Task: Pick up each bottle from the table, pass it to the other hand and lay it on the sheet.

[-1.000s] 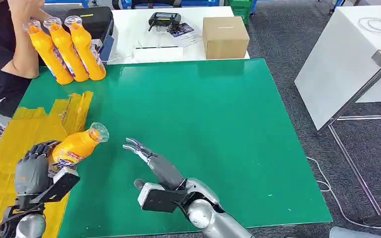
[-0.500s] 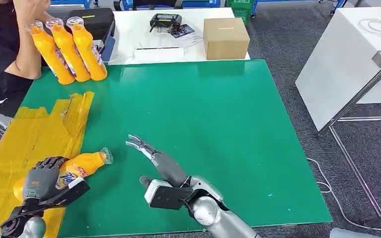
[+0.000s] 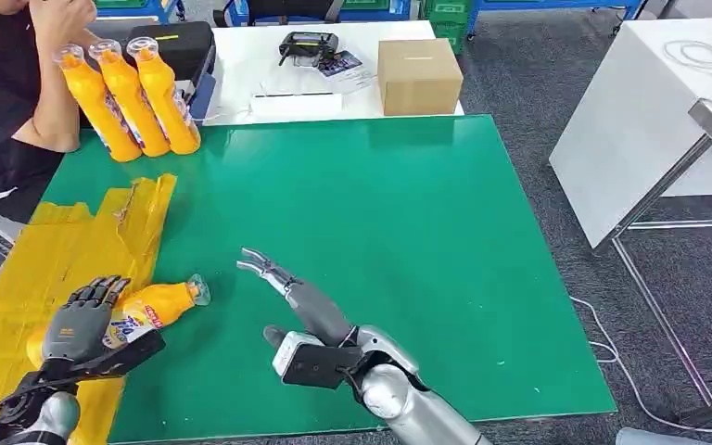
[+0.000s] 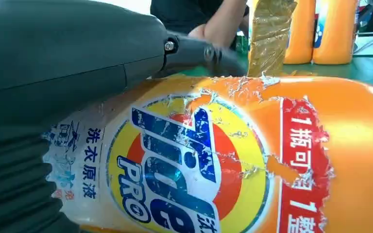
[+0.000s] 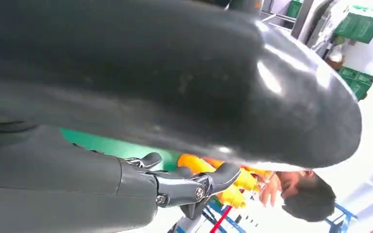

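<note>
An orange detergent bottle (image 3: 156, 304) lies on its side at the edge of the yellow sheet (image 3: 56, 246), its clear cap pointing toward the green table (image 3: 408, 222). My left hand (image 3: 82, 320) rests over the lower part of the bottle with its fingers spread apart, not closed round it. Up close in the left wrist view, the bottle's label (image 4: 209, 165) sits under my left hand's thumb (image 4: 194, 51). My right hand (image 3: 289, 297) hovers over the green table to the right of the bottle, fingers stretched out and holding nothing. Three more orange bottles (image 3: 130, 88) stand at the table's far left corner.
A person in a black top (image 3: 0, 93) sits at the far left beside the standing bottles. A cardboard box (image 3: 417, 74), a black case (image 3: 181, 42) and a controller (image 3: 308, 42) lie on the white table behind. A white table (image 3: 649, 102) stands to the right.
My left hand lowered the bottle from a tilted, raised hold onto the sheet's edge, then spread its fingers off it. The right hand stayed almost in place.
</note>
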Robot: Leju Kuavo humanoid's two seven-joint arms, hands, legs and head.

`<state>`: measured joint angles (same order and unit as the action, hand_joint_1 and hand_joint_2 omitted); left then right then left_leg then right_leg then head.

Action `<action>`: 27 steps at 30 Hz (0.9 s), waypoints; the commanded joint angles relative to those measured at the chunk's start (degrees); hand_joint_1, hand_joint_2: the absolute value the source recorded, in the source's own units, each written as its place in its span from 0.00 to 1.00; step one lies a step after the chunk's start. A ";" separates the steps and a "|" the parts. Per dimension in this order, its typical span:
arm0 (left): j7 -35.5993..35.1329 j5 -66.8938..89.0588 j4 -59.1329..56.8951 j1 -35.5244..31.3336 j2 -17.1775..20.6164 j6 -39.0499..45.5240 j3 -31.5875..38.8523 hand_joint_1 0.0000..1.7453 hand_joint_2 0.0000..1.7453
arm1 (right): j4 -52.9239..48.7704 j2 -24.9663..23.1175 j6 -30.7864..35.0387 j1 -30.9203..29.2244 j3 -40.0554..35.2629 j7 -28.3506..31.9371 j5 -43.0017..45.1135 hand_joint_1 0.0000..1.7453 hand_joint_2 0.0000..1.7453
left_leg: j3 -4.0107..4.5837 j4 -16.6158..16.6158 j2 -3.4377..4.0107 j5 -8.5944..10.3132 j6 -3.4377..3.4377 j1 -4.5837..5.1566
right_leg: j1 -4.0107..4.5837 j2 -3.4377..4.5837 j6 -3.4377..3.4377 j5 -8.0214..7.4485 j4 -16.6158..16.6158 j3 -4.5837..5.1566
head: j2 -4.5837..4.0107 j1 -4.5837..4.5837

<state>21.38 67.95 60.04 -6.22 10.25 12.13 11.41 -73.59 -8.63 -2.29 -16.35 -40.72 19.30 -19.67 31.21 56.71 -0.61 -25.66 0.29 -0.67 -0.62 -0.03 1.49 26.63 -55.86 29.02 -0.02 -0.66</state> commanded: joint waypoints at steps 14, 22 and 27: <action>6.56 -15.09 22.12 8.28 0.28 2.52 13.25 0.00 0.00 | 1.74 1.46 1.29 -0.56 1.62 0.58 -2.46 0.00 0.00 | 0.53 0.10 0.14 -0.03 -0.03 -0.12 | 0.12 0.05 -0.03 -0.02 0.01 0.53 | 0.00 0.07; 10.94 -24.98 28.17 6.80 -1.38 1.81 21.79 0.00 0.00 | 2.28 1.47 2.27 0.72 2.33 0.96 -3.54 0.00 0.00 | 0.64 0.00 0.12 -0.02 -0.04 -0.04 | 0.05 0.04 -0.02 -0.01 0.05 0.67 | 0.00 0.02; 11.05 -24.81 27.95 6.77 -1.52 1.86 21.64 0.00 0.00 | 2.24 1.45 2.27 0.68 2.34 0.97 -3.55 0.00 0.00 | 0.79 0.01 0.07 0.01 -0.03 -0.02 | 0.02 0.01 0.00 -0.02 0.04 0.81 | 0.00 0.04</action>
<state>32.33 43.12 87.01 1.78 11.45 14.36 29.86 -73.57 -8.15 -0.13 -14.63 -39.21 20.15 -23.15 32.03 56.75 -0.55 -25.66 0.29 -0.68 -0.61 -0.01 1.50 26.63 -55.88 29.88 -0.02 -0.61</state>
